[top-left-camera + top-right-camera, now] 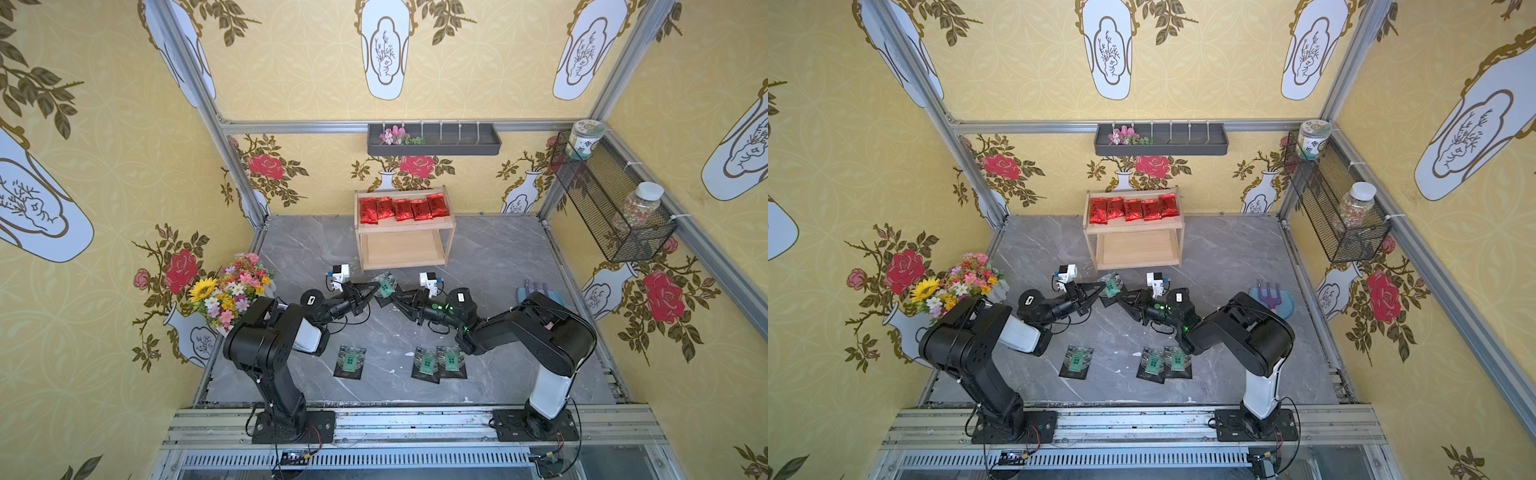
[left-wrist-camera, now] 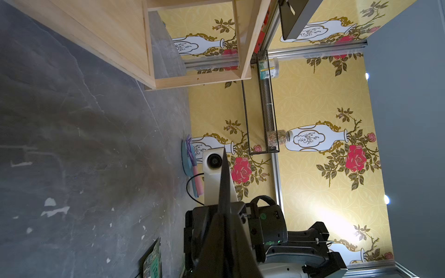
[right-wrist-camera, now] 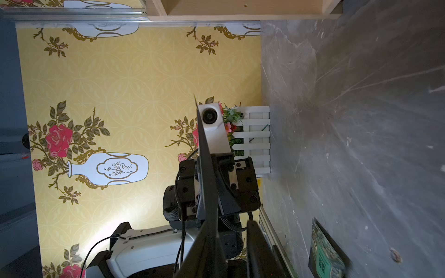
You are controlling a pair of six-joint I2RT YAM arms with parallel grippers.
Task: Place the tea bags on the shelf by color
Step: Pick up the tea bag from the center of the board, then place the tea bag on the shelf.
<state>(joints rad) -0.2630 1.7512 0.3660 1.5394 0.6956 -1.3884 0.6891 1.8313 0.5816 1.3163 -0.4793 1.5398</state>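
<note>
Facing the left hand (image 3: 214,204), pinched on an edge-on tea bag (image 3: 204,149). Lower on the grey bench (image 3: 361,120): a flat tea bag (image 3: 325,252), black with green label.

Left gripper (image 1: 377,286) closed; right gripper (image 1: 394,296) slightly ajar.

On the grey counter (image 1: 498,266) stands the wooden shelf (image 1: 401,249), red tea bags (image 1: 402,209) on top; three black tea bags (image 1: 350,361) lie flat.

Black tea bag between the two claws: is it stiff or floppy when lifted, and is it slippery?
Probably fairly stiff: the black tea bag stands straight, edge-on, from the left claw. It is likely light, being thin and flat. Its glossy foil may slip.
</note>
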